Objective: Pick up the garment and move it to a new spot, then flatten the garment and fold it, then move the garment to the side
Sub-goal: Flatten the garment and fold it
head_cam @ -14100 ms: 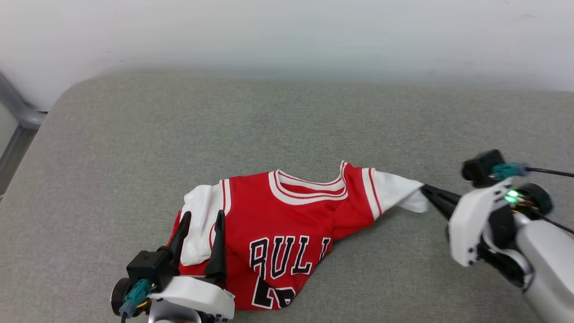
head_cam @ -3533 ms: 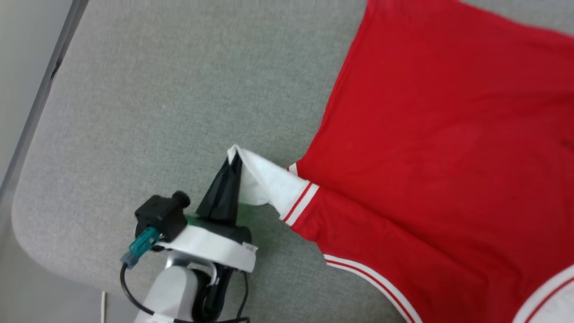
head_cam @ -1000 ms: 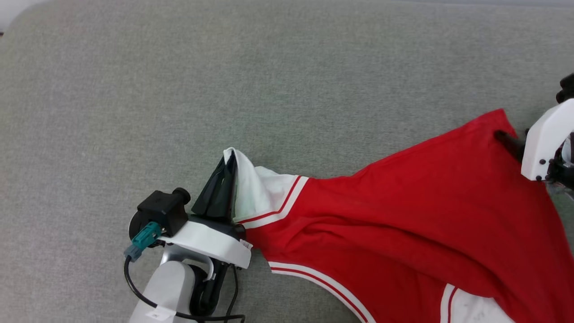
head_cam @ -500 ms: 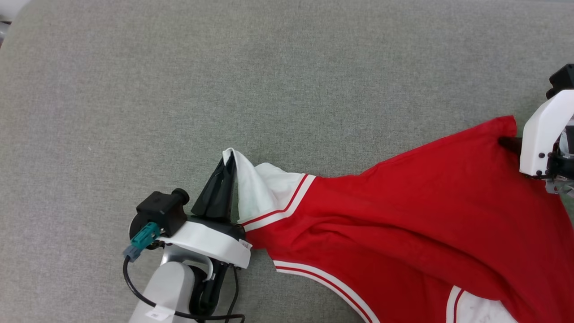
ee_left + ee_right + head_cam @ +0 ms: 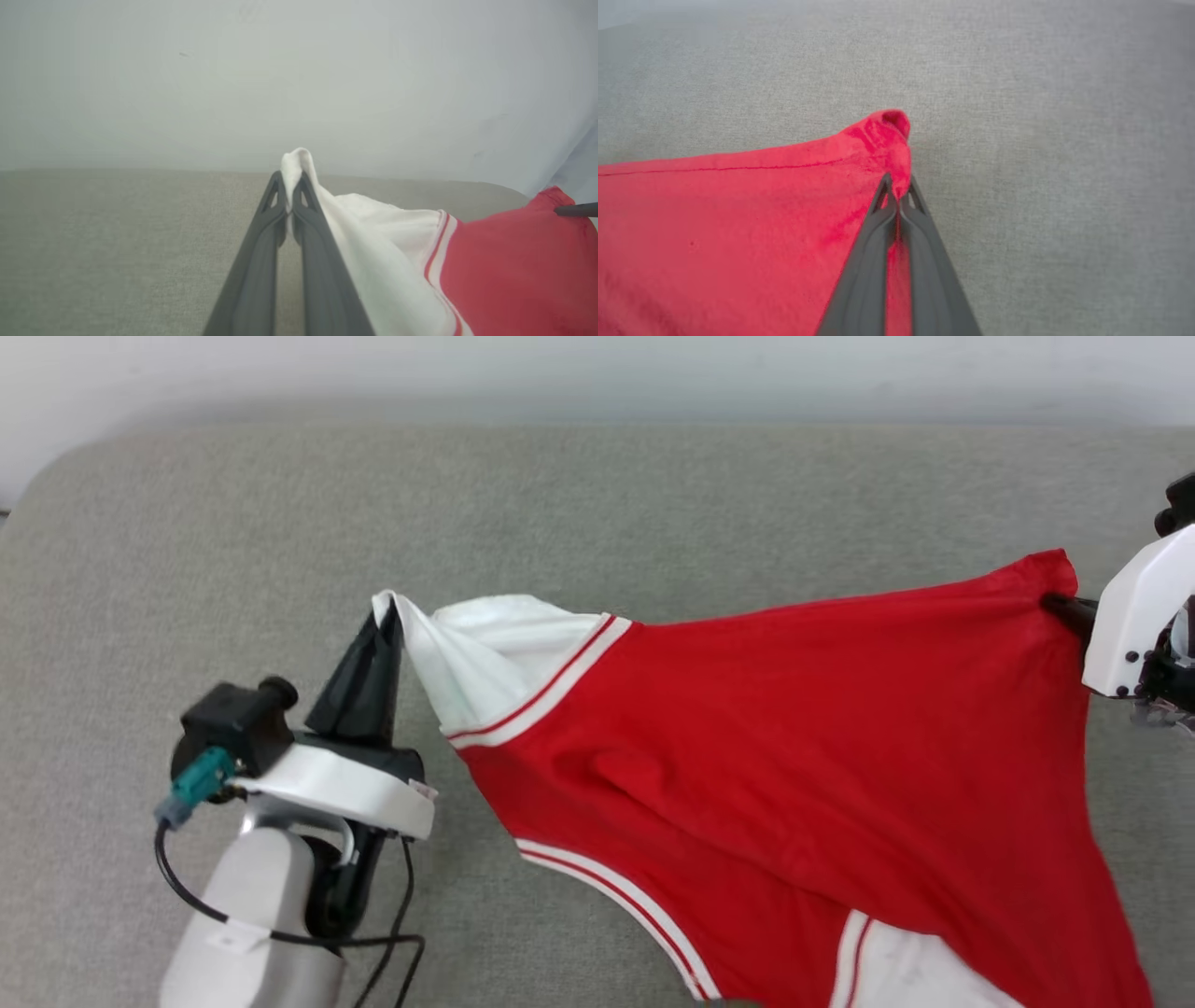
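the garment (image 5: 794, 728) lies stretched left to right over the grey cushion (image 5: 653, 504), between your hands. your left hand (image 5: 387, 613) is clamped on its white sleeve (image 5: 485, 653), and your right hand (image 5: 1060, 605) on a red corner. i think you must move both together.

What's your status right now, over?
Left gripper shut on white sleeve. Right gripper shut on red corner. Garment stretched between them over grey cushion. No obstruction seen.

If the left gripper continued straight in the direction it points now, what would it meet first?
Apart from the garment, whose white sleeve the left gripper pinches, probably the pale wall behind the grey cushion; depth is unclear.
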Motion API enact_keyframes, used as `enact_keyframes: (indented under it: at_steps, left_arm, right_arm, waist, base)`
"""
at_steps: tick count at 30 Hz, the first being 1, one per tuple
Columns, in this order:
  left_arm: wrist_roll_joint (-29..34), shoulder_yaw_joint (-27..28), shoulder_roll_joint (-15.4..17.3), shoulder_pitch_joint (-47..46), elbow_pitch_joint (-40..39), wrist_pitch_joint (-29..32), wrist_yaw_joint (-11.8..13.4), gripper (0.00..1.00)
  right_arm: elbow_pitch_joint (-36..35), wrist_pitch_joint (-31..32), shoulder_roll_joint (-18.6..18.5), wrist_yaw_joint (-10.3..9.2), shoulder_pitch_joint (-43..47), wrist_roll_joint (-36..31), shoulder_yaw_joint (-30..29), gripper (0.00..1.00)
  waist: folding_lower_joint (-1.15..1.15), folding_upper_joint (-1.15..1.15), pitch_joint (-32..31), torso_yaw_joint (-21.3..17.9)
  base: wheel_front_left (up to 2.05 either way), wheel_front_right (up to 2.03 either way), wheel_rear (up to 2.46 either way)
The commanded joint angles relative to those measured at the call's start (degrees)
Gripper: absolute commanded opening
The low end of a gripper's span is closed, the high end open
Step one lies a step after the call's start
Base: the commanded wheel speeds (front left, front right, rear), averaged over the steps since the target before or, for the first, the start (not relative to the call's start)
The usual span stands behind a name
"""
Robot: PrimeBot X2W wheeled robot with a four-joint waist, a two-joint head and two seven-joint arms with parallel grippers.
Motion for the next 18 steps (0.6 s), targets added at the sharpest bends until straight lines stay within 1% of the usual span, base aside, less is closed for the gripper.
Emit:
enact_keyframes:
  at_steps: [1, 4, 5, 10, 13, 18]
  left_arm:
    - [-0.3, 0.2, 1.1, -1.5, 0.5, -0.1, 0.0, 0.0]
    - [-1.4, -0.2, 3.2, -5.2, 2.5, 0.2, 0.0, 0.0]
    - [-2.2, -0.2, 3.6, -6.5, 2.9, 0.4, 0.0, 0.0]
    - [-2.4, -0.1, 5.7, -13.8, 3.8, 2.8, 0.1, 0.0]
    - [-2.0, -0.2, 6.6, -19.6, 5.6, 4.8, 0.1, 0.0]
    - [-2.0, 0.8, 8.2, -29.3, 9.9, 5.8, 0.3, 0.0]
  right_arm:
    - [-0.2, -0.7, -0.1, -0.06, -0.6, -0.2, 0.2, 0.0]
    - [-0.7, -3.0, 0.0, -0.06, -1.4, -1.7, 0.7, 0.0]
    - [-0.9, -3.9, 0.2, -0.06, -1.6, -1.8, 0.6, 0.0]
    - [-0.9, -7.1, 1.5, -0.07, -3.8, -3.3, 0.1, 0.0]
    - [-0.7, -8.1, 2.6, -0.07, -6.2, -3.8, -0.4, 0.0]
    - [-1.5, -11.3, 2.7, -0.08, -12.0, -6.3, -1.1, 0.0]
  waist:
    - [0.0, 0.0, -2.5, -2.3]
    - [0.0, 0.0, -4.3, -3.9]
    - [0.0, 0.0, -4.8, -4.4]
    - [0.0, 0.0, -6.0, -6.4]
    - [0.0, 0.0, -5.5, -7.3]
    - [0.0, 0.0, -3.1, -8.5]
  base:
    - [0.0, 0.0, 0.0]
    - [0.0, 0.0, 0.0]
    - [0.0, 0.0, 0.0]
    - [0.0, 0.0, 0.0]
    - [0.0, 0.0, 0.0]
    - [0.0, 0.0, 0.0]
